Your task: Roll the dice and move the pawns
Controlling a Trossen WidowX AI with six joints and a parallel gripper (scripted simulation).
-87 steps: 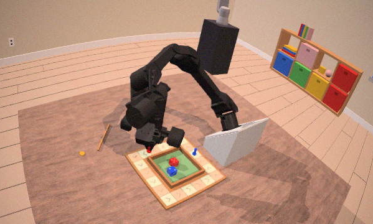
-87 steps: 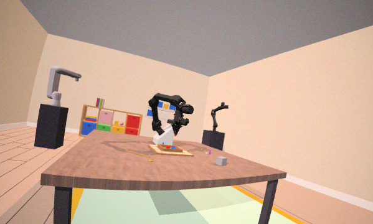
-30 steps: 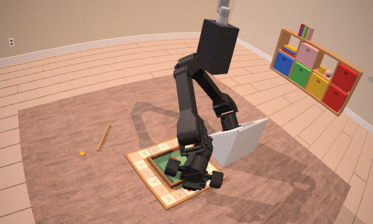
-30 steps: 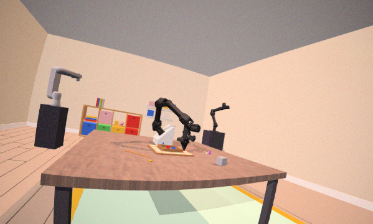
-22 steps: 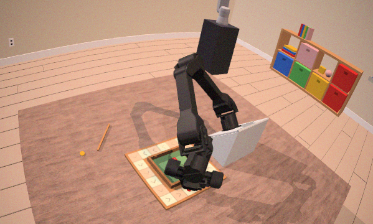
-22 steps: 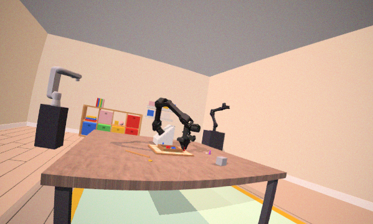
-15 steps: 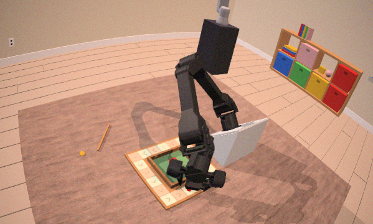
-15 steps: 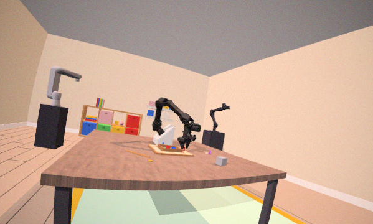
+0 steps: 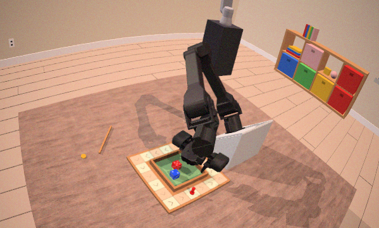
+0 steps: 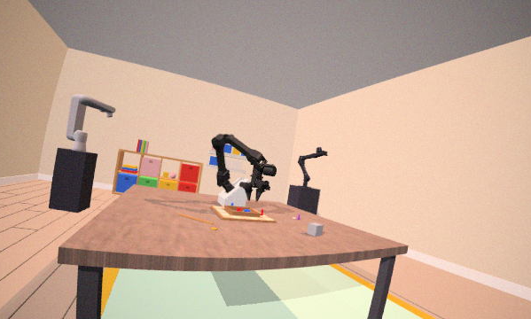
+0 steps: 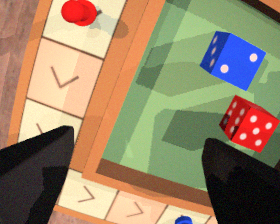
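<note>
My gripper [image 10: 253,198] [image 11: 139,143] is open and empty, above the board [image 9: 155,184]. The red pawn [image 9: 192,190] [image 10: 261,213] [image 11: 78,12] stands upright on a pale square beside the tray [image 9: 174,189] [image 11: 113,85], clear of the fingers. The blue pawn [image 10: 232,204] shows only its top in the wrist view [image 11: 183,220], on another side of the track; the arm hides it in the top view. The red die [image 9: 176,164] [image 11: 251,125] and blue die [image 9: 174,174] [image 11: 236,60] lie in the tray. Blue's upper face shows 2 pips; red's shows several.
A white angled block [image 9: 246,145] stands by the arm's base. An orange stick [image 9: 105,140] [image 10: 196,219] and a yellow disc [image 9: 83,156] [image 10: 214,229] lie off the board. A grey cube [image 10: 315,229] and a small purple piece [image 10: 299,217] are on the table's right side.
</note>
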